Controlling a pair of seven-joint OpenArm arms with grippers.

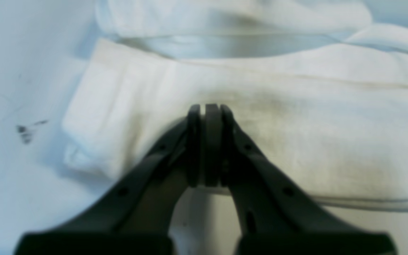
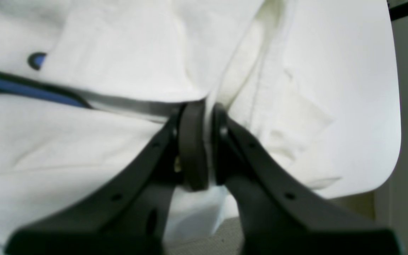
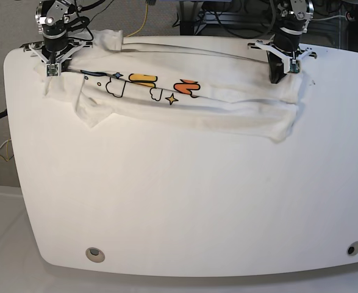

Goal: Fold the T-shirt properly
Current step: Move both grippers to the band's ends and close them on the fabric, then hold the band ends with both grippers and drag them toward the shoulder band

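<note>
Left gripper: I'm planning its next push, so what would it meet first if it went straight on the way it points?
The left gripper is shut against the T-shirt, so more white cloth comes first; the table likely lies just beneath.

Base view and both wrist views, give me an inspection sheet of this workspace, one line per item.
Surface: white rounded table, faint dark scuff in the left wrist view.
Job's things: white printed cotton T-shirt, bunched in a long band along the far edge.
Clutter: nothing seen.
Grippers: left gripper shut on the T-shirt's plain end; right gripper shut on cloth at the printed end.
Cables: yellow cable behind the table; dark cords at the left.
Surroundings: grey carpet, metal frames behind.
</note>
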